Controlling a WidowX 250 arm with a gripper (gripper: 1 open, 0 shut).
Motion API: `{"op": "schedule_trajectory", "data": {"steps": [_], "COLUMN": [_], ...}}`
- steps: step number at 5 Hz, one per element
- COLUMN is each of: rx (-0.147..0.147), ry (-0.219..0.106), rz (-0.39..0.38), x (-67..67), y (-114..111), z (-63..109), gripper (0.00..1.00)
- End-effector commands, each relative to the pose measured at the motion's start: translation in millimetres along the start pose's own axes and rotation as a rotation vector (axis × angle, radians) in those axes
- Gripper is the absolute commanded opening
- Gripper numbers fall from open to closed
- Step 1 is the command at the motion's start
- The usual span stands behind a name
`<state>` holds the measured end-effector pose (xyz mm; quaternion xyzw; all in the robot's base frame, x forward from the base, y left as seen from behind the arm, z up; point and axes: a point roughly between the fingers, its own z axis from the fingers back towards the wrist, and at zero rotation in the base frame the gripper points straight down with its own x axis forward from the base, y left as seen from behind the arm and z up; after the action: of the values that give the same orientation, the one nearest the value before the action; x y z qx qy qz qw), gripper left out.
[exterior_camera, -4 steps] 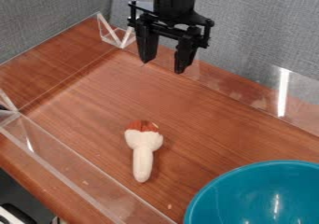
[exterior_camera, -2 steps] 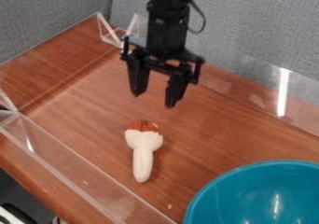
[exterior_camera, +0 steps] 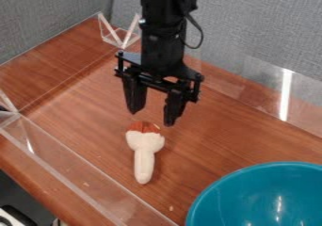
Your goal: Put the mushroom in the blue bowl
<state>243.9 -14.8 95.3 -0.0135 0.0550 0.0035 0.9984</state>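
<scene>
Gripper (exterior_camera: 152, 114) vertical, pointing down, jaws apart, holding nothing | just above mushroom (exterior_camera: 146, 152) lying on table (exterior_camera: 75, 88) | blue bowl (exterior_camera: 265, 200) near corner

Black arm (exterior_camera: 164, 27) with two long, tapering jaws.

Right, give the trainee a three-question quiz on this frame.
1. True or false: the mushroom already lies inside the blue bowl.
2. How do the jaws of the gripper stand? A) apart, holding nothing B) clamped on the mushroom C) shut on nothing
3. Fill in: the mushroom lies on its side with its orange-red ____ pointing toward the gripper.

Key
1. False: it lies on the wooden table, up and left of the bowl in the picture.
2. A: the fingers hang apart just above the cap end.
3. cap
</scene>
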Motion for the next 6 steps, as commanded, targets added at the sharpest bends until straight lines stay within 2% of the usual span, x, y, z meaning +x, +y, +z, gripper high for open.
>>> {"op": "schedule_trajectory", "data": {"steps": [1, 3, 6], "rx": [-0.012, -0.032, -0.068], "ry": [-0.053, -0.040, -0.022], "rz": [-0.002, -0.002, -0.018], "x": [-0.1, 4.0, 16.3], "y": [-1.4, 2.6, 10.7], "z": [3.3, -14.6, -31.3], "gripper": [1.00, 1.00, 1.00]}}
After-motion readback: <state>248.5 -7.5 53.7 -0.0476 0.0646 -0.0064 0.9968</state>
